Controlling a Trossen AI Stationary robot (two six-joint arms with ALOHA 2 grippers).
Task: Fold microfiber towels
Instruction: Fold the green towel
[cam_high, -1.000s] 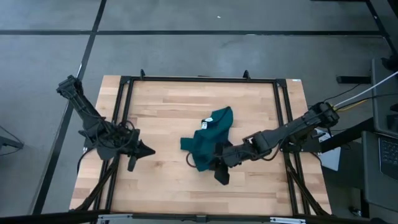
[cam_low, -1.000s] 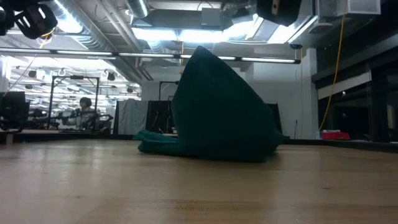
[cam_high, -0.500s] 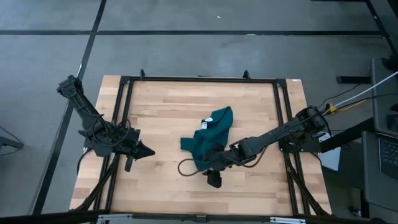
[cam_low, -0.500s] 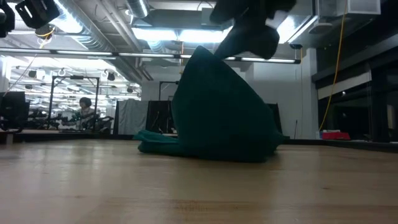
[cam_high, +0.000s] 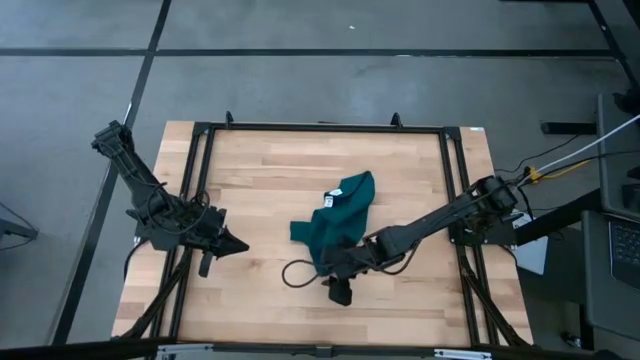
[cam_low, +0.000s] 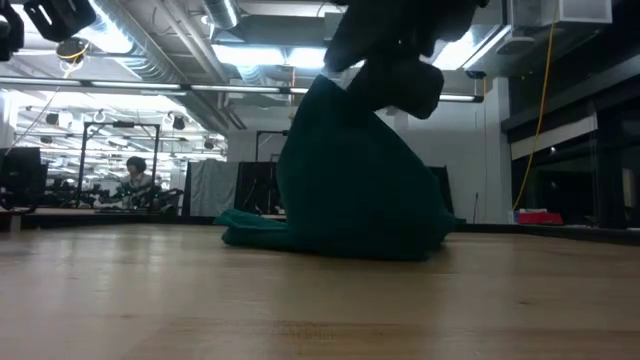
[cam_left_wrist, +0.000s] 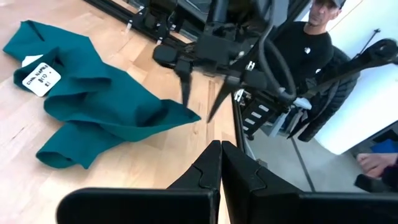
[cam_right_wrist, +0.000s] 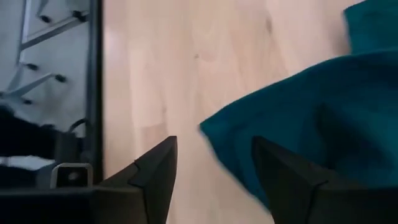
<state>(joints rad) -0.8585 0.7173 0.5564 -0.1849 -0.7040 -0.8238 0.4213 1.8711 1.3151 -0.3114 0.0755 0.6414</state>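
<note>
I see the pale wooden worktop (cam_high: 260, 190) carrying the crumpled dark teal-green microfiber towel (cam_high: 338, 225) near its middle, long axis running toward the far edge, white label (cam_high: 330, 200) up. My right gripper (cam_high: 322, 273) hangs at the towel's near corner, fingers spread wide, holding nothing. Left gripper (cam_high: 240, 245) waits near the left edge, fingers closed.

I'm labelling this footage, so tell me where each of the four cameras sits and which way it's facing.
High view: overhead, straight down on the table; both arms show.
Low view: table height, level across at the heaped towel; the right arm shows above it.
Left wrist view: past the shut left tool toward the towel and the open right tool.
Right wrist view: past its open fingers, down at a towel corner.
All four share the towel.
</note>
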